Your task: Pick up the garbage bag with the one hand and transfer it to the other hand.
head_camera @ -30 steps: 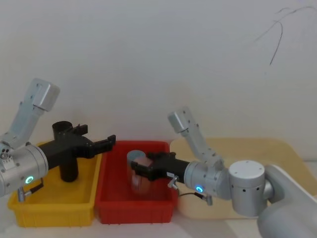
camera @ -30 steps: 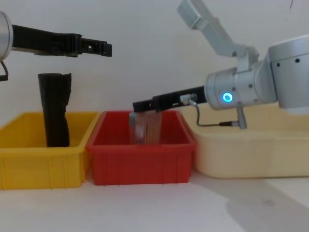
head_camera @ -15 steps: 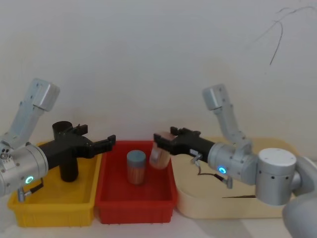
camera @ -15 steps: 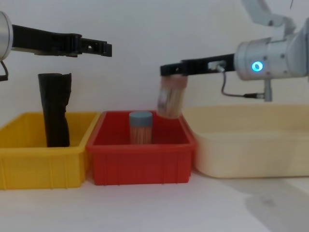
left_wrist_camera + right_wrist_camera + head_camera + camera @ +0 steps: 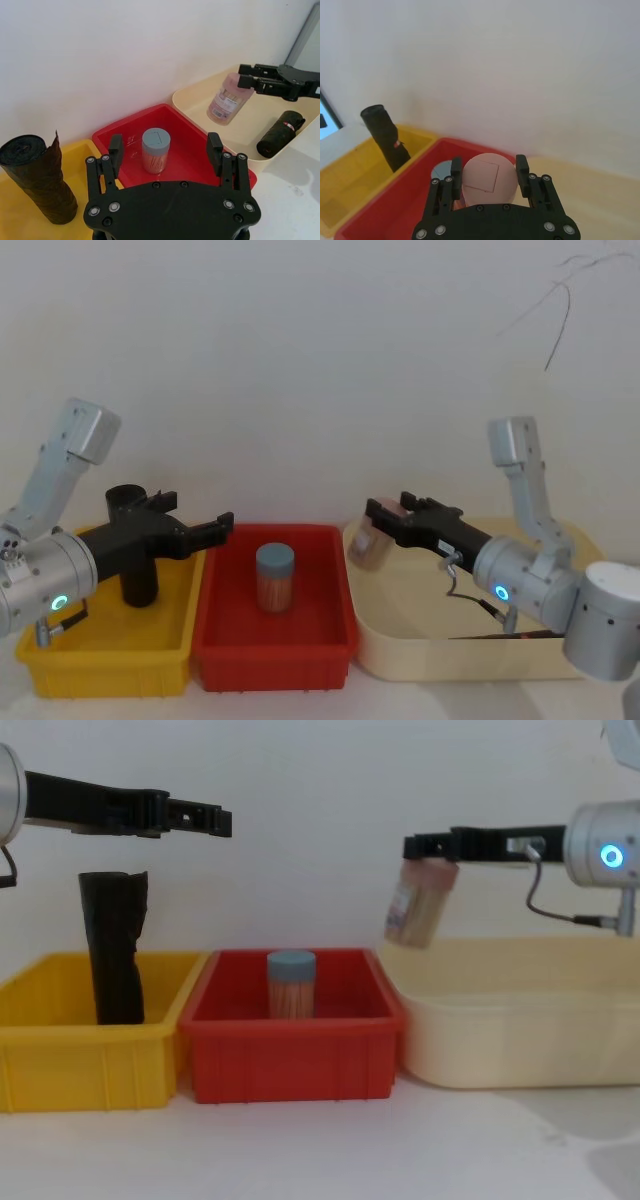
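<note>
Right gripper (image 5: 425, 847) has swung right since a second ago, out of the red plastic bin (image 5: 273, 640), jaws clamped on a pink-capped clear jar of sticks (image 5: 417, 904) over the near-left end of the cream tub (image 5: 520, 1040). Left gripper (image 5: 205, 818) hovers with jaws spread wide and empty, above the yellow bin (image 5: 105, 645). A crinkled black garbage bag roll (image 5: 115, 945) stands upright there; a blue-capped jar (image 5: 275, 578) sits in the red bin.

Head view: high, looking forward and down into the three bins. Chest view: low, level with the red bin (image 5: 290, 1045), seeing bin walls side-on against the wall. Left wrist view: looks out past its own left hand (image 5: 165, 150), close over the red bin. Right wrist view: likewise past the right hand (image 5: 486, 172). All four share the red bin.
</note>
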